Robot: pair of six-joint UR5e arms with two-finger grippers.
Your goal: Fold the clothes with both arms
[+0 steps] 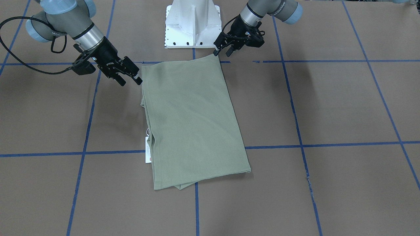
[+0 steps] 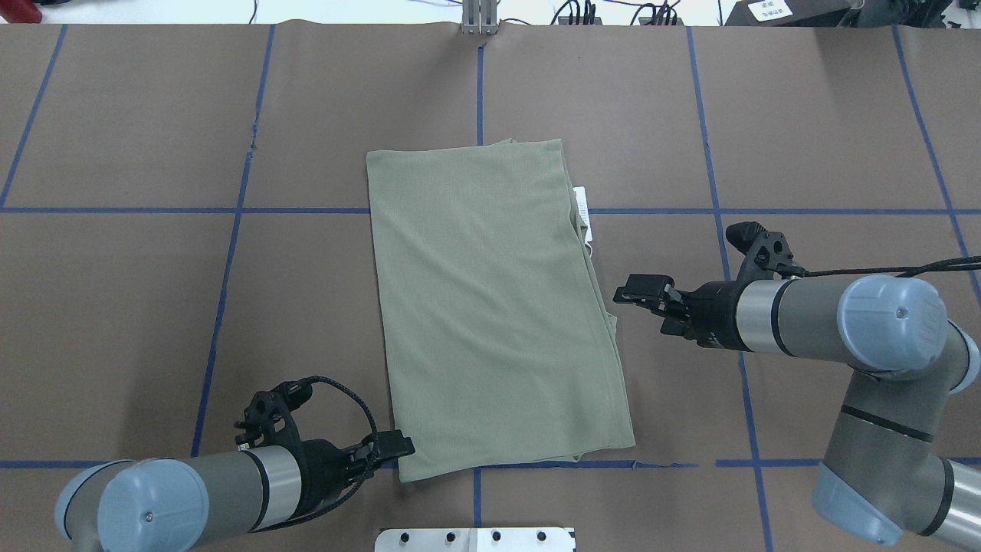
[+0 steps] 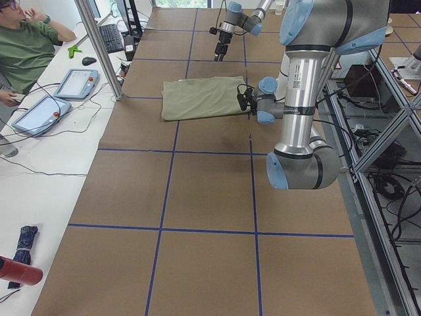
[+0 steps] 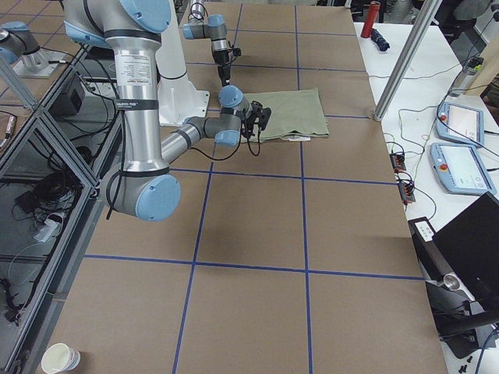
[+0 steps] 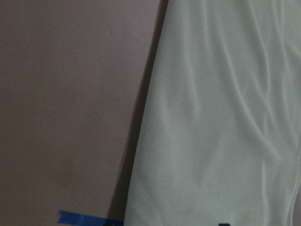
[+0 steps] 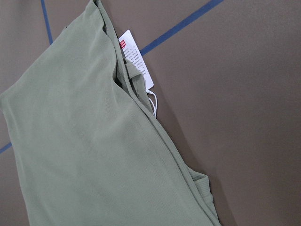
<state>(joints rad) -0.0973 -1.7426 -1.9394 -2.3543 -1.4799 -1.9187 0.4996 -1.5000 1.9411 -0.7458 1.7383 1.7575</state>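
The shirt (image 2: 490, 307) lies folded into a long, slightly skewed rectangle at the middle of the tabletop (image 2: 153, 307), which is covered in matte brown paper crossed by blue tape lines (image 2: 230, 211). The cloth is a sage-green fine rib knit, mostly flat, with soft diagonal creases near the robot's end and layered edges stacked along its right-hand side.

The left end effector (image 2: 402, 445) sits at the near left corner of the shirt; in the overhead view its black fingers show right at the fabric's corner, but they are open and do not pinch the cloth. The right end effector (image 2: 640, 290) hovers just beside the shirt's right edge, apart from it, its fingers wide open with nothing between them.

The right wrist view shows what the wide views blur: a white hang tag (image 6: 136, 59) with a red mark and small print, on a thin white string, poking out from the stacked folds onto the brown paper. The left wrist view shows only pale ribbed fabric beside brown paper and a bit of tape. The left side view alone shows a person (image 3: 26, 46) in a green top at a white desk with tablets.
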